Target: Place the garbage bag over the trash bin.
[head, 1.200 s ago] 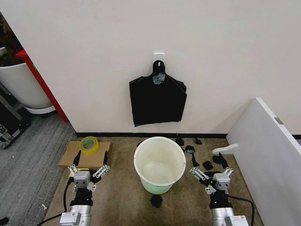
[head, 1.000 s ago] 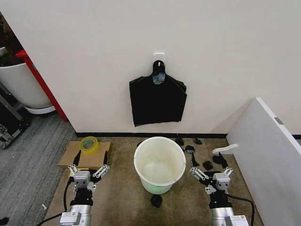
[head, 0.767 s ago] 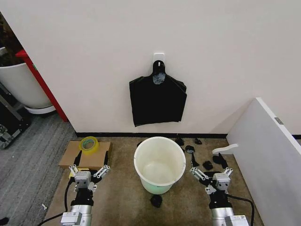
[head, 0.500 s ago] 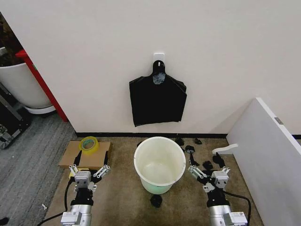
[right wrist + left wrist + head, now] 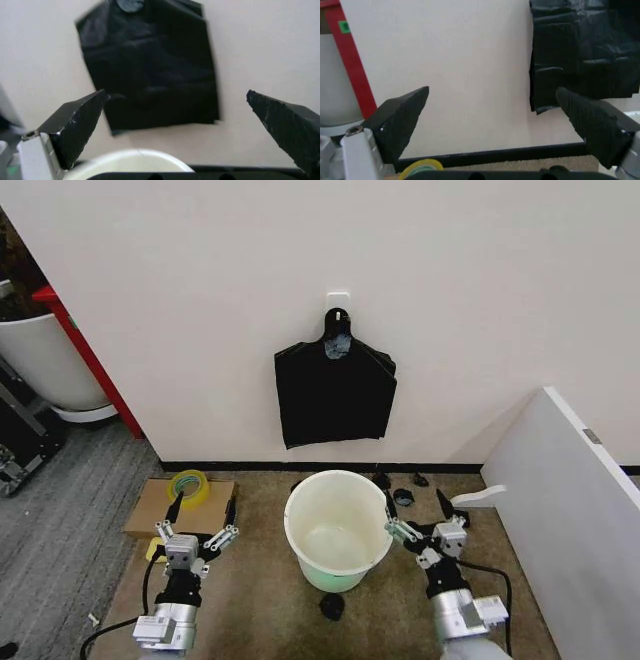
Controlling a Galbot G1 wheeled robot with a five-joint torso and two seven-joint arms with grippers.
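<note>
Presently at approach: garbage bag (image 5: 336,391) hangs on the wall above the trash bin (image 5: 339,529); left gripper (image 5: 195,521) and right gripper (image 5: 422,523) flank the bin, fingers spread, empty. Next requires reaching up to the bag.

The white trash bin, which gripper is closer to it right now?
Right. The right gripper sits open just beside the trash bin rim; the left gripper, also open, is farther off, near the cardboard.

office-like test corner | carpet floor (image 5: 250,600) | plain wall (image 5: 200,300) | white partition (image 5: 570,500)
</note>
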